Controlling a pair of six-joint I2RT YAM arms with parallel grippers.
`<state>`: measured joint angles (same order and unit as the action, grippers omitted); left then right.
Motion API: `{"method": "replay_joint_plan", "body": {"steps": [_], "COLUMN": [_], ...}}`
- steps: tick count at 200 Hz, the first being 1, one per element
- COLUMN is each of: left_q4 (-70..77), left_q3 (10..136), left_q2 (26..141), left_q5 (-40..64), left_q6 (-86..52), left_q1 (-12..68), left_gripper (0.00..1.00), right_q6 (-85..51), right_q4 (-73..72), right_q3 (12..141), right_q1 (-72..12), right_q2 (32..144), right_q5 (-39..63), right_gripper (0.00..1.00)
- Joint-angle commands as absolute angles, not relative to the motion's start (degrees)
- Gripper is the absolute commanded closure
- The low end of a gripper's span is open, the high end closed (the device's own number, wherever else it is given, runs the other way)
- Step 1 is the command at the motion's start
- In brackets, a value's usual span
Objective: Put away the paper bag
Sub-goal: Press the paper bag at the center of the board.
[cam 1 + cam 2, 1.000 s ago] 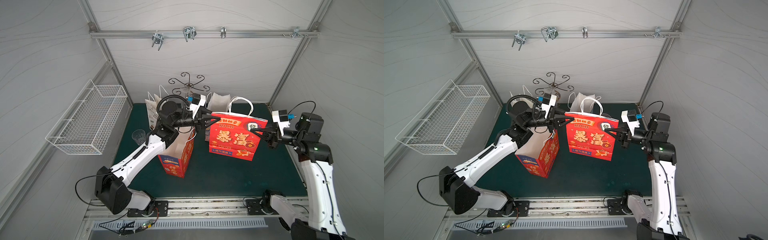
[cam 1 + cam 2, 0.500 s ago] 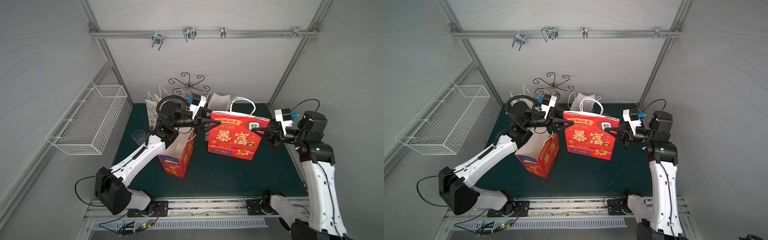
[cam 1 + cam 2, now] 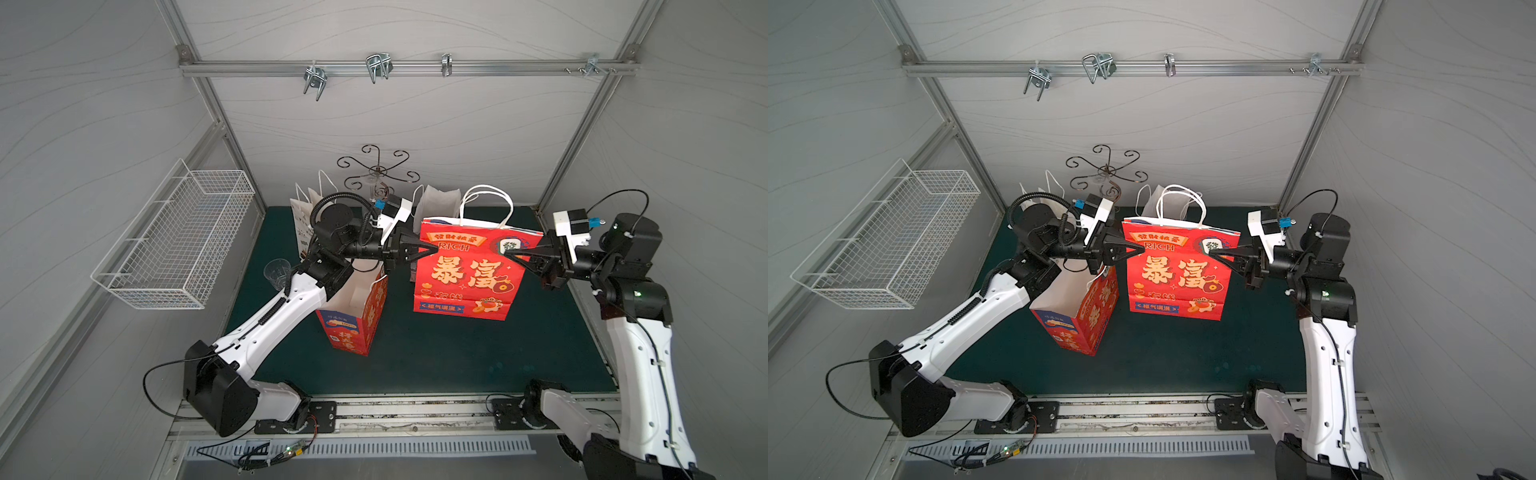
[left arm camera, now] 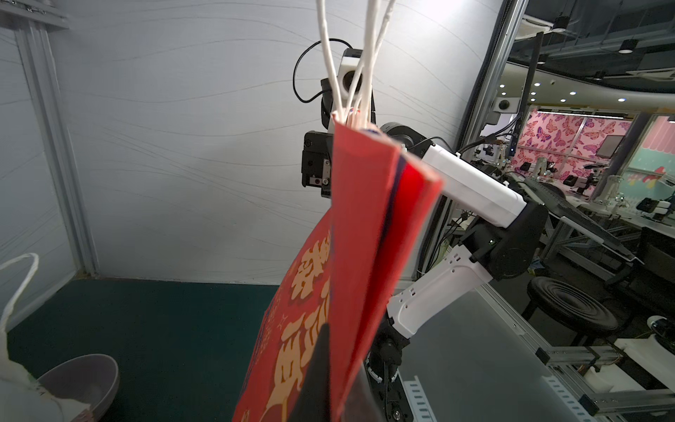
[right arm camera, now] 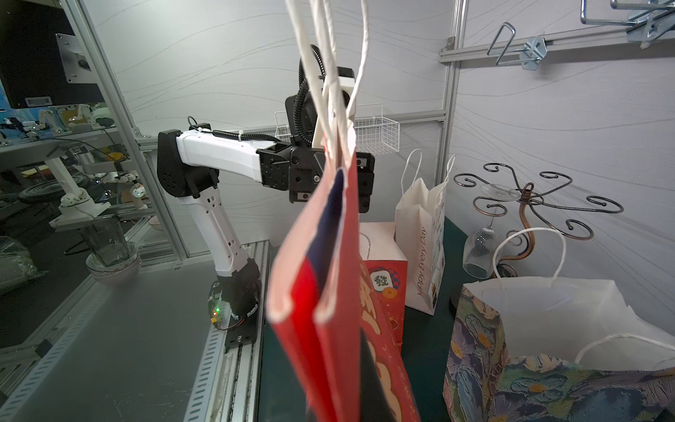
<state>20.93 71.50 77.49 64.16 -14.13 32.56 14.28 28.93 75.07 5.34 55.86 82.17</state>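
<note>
Above the green table (image 3: 436, 361), my left fingers (image 3: 424, 249) and right fingers (image 3: 519, 254) clamp opposite top edges of the flattened red paper bag (image 3: 469, 270), held aloft; next, probably, a level two-armed carry to the wire basket (image 3: 174, 245).

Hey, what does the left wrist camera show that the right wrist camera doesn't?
Only the left wrist view: a pale grey bowl and the white right arm. Only the right wrist view: the white left arm, a white wire basket, a black scrolled metal stand with a clear wine glass hanging from it, a white paper bag and a floral paper bag. Both: the flattened red paper bag with white cord handles, seen edge-on, over the green mat.
</note>
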Motion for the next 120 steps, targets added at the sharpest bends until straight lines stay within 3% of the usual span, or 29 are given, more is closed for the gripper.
{"method": "replay_joint_plan", "body": {"steps": [1, 17, 39, 48, 65, 91, 107, 120], "left_q4": [18.2, 16.7, 14.0, 13.2, 13.8, 17.5, 17.3, 16.7], "left_q3": [72.0, 71.3, 71.1, 71.1, 70.6, 69.7, 69.5, 69.5], "left_q2": [76.2, 75.6, 75.4, 75.4, 75.4, 75.4, 75.4, 75.2], "left_q5": [65.4, 65.0, 65.3, 65.6, 66.1, 66.7, 67.2, 67.4], "left_q6": [-11.8, -10.1, -8.1, -7.4, -8.1, -11.1, -11.2, -10.8], "left_q1": [32.3, 32.3, 32.3, 32.4, 32.4, 32.4, 32.4, 32.3], "left_gripper": [0.72, 0.54, 0.50, 0.55, 0.74, 0.95, 0.99, 0.97], "right_q6": [12.4, 11.9, 11.0, 10.4, 9.9, 9.9, 9.9, 7.7], "right_q4": [25.9, 25.3, 23.9, 23.3, 22.7, 22.5, 21.7, 20.4], "right_q3": [77.7, 78.7, 79.3, 79.3, 79.4, 79.4, 79.4, 79.5], "right_q1": [4.7, 4.5, 4.2, 4.1, 4.0, 4.0, 3.9, 3.9], "right_q2": [56.1, 56.5, 56.9, 56.9, 57.0, 56.9, 56.8, 56.8], "right_q5": [84.2, 84.2, 84.2, 84.1, 84.1, 83.8, 83.4, 83.1], "right_gripper": [1.00, 1.00, 1.00, 1.00, 1.00, 1.00, 1.00, 1.00]}}
